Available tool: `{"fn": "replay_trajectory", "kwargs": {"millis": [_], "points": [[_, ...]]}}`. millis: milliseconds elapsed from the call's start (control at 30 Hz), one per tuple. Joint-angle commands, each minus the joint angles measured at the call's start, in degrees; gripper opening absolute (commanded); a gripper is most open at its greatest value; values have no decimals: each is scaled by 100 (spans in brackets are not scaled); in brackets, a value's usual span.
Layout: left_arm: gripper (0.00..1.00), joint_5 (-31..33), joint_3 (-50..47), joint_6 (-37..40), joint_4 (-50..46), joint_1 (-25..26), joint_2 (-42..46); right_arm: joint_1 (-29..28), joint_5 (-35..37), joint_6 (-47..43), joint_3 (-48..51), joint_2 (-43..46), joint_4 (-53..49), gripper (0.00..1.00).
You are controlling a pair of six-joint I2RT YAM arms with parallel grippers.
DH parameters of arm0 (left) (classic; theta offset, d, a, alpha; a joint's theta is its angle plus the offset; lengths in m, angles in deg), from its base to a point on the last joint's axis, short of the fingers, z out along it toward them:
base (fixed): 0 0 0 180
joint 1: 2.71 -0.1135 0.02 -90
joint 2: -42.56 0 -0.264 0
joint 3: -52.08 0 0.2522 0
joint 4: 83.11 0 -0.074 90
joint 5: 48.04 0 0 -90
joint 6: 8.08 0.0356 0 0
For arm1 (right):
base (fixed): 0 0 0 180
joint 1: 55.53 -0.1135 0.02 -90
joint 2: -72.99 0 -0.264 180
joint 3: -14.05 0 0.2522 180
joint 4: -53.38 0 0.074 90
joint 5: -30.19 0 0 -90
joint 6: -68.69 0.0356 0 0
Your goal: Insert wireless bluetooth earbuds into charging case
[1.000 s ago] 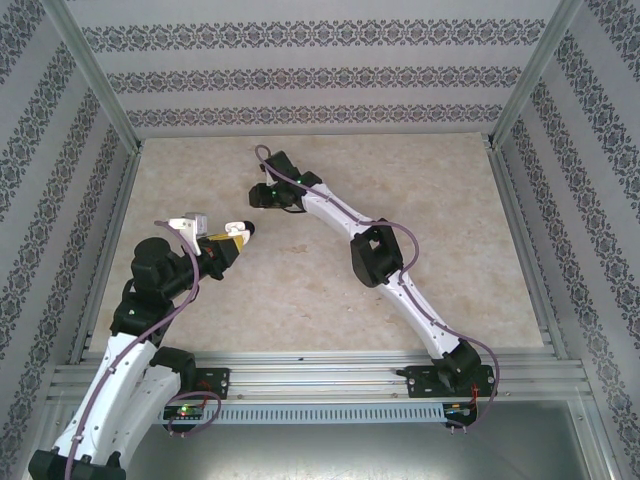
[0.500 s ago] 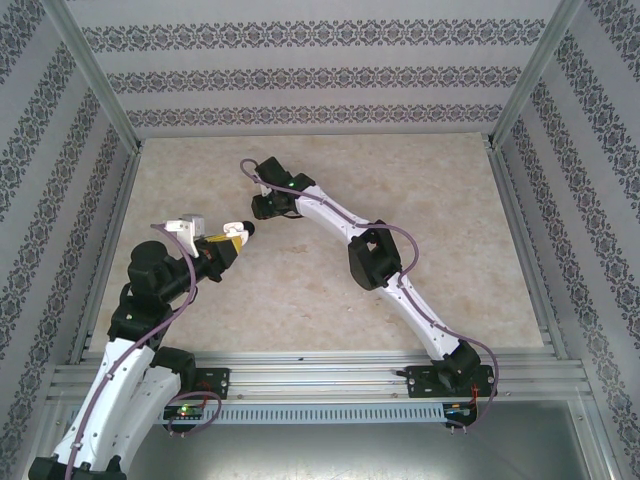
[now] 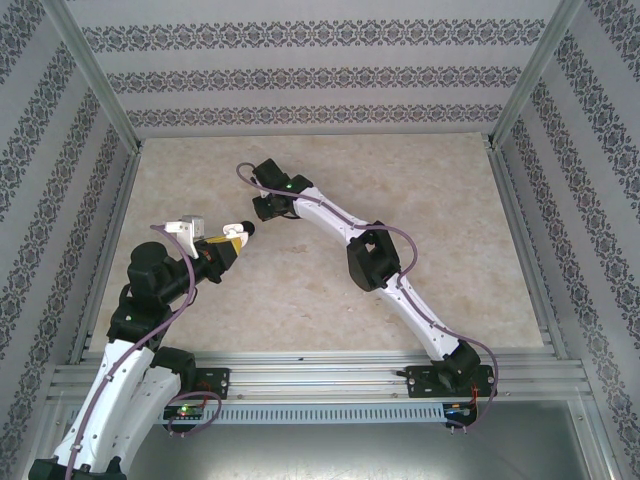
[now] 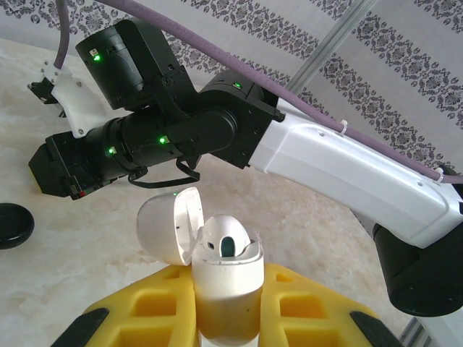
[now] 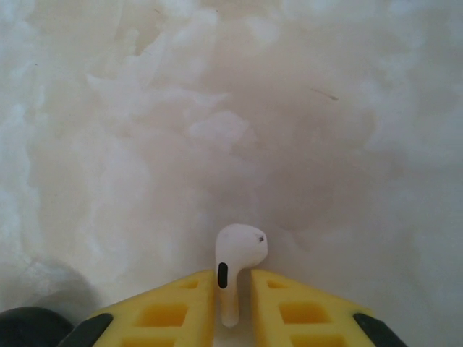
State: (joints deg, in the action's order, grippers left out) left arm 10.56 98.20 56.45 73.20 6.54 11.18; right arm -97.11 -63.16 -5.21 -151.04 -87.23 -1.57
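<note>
Case [image 4: 226, 289], lid open, clenched in left jaws; right jaws closing around white earbud's stem

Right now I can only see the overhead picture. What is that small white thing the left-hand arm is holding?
Observer: A glossy white plastic charging case, clamped upright in the left gripper, its rounded lid hinged open.
Operator: And what is the other arm's claw doing?
Observer: The right gripper is closing on a small white stemmed earbud by its stem, between yellow fingers.
</note>
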Motion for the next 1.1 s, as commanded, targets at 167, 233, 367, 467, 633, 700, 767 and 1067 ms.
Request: {"fn": "replay_trajectory", "kwargs": {"millis": [167, 233, 367, 467, 633, 700, 767, 1067], "points": [[2, -3, 77, 13, -148, -72, 76, -66, 166, 94, 458, 266, -494, 11], [2, 1, 67, 11, -136, -67, 72, -54, 154, 121, 955, 577, -349, 9], [2, -28, 45, 7, -82, -67, 79, -18, 125, 178, 2055, 1292, 73, 6], [2, -53, 57, 10, -81, -73, 80, -4, 54, 237, 2775, 1803, 197, 5], [2, -94, 61, 17, -81, -71, 97, -11, -129, 625, 4447, 2858, 531, 5], [2, -108, 39, -12, -46, -67, 97, -6, -189, 935, 5276, 3366, 744, 5], [2, -112, 12, -45, 23, -72, 97, -18, -274, 1325, 6172, 3862, 988, 5], [2, -133, -170, -103, 354, -66, -76, -229, 24, 1902, 7342, 4659, 418, 16]]}}
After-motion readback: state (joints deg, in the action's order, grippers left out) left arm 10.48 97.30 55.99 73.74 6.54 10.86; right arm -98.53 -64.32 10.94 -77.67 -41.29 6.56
